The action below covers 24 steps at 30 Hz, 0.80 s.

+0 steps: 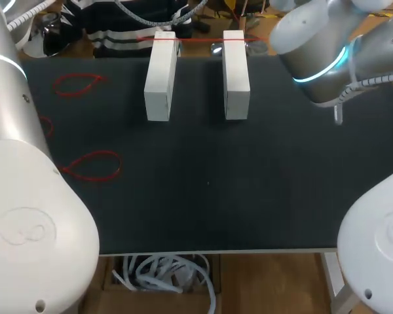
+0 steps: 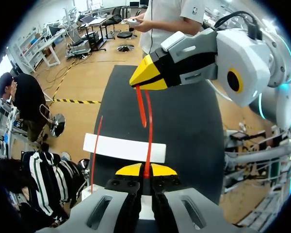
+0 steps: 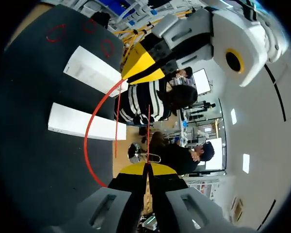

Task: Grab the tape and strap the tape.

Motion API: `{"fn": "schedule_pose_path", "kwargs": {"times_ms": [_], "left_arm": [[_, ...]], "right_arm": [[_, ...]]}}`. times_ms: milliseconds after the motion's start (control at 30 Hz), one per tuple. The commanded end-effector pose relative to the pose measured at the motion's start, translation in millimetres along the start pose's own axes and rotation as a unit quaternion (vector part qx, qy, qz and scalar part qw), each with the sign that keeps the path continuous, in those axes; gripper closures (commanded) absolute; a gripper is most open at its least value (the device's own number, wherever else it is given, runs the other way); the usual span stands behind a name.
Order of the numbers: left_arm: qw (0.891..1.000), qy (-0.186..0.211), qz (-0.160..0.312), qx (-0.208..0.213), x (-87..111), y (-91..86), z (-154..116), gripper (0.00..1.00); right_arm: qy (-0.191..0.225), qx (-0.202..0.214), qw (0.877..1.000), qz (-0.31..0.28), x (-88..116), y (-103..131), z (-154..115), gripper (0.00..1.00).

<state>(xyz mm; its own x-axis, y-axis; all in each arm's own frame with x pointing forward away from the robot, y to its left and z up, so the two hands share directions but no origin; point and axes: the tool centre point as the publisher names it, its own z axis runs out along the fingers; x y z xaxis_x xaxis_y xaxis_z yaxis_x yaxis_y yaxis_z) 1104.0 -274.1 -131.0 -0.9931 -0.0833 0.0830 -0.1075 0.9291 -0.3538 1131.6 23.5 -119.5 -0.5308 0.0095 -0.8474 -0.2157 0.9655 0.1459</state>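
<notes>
the tape is a thin red strap drawn in a straight line across the far ends of two white blocks, the left block and the right block. the blocks lie side by side, apart, at the far side of the black table.

the left gripper has its yellow tips pressed together on a strand of the tape, which rises from between them. in the left wrist view that strand runs ahead to the yellow tip of the right gripper. a short flat end hangs from that tip, above the table. one block lies just ahead of the left gripper, under the strand.

the right gripper is likewise closed tight on the tape, with a fine red strand coming up from between its tips. in its wrist view a long red curve bows from beside it towards the left gripper's tips, passing the ends of both blocks.

three red loops lie flat on the table's left part, well apart from the blocks.
</notes>
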Motion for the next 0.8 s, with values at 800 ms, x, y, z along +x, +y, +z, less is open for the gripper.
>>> {"fn": "schedule_pose_path", "kwargs": {"times_ms": [800], "left_arm": [[1.000, 0.001, -0.001, -0.003, -0.8, -1.4, -1.2, 1.00]], "right_arm": [[-0.064, 0.092, 0.994, -0.003, 4.3, 5.2, -1.3, 1.00]]}}
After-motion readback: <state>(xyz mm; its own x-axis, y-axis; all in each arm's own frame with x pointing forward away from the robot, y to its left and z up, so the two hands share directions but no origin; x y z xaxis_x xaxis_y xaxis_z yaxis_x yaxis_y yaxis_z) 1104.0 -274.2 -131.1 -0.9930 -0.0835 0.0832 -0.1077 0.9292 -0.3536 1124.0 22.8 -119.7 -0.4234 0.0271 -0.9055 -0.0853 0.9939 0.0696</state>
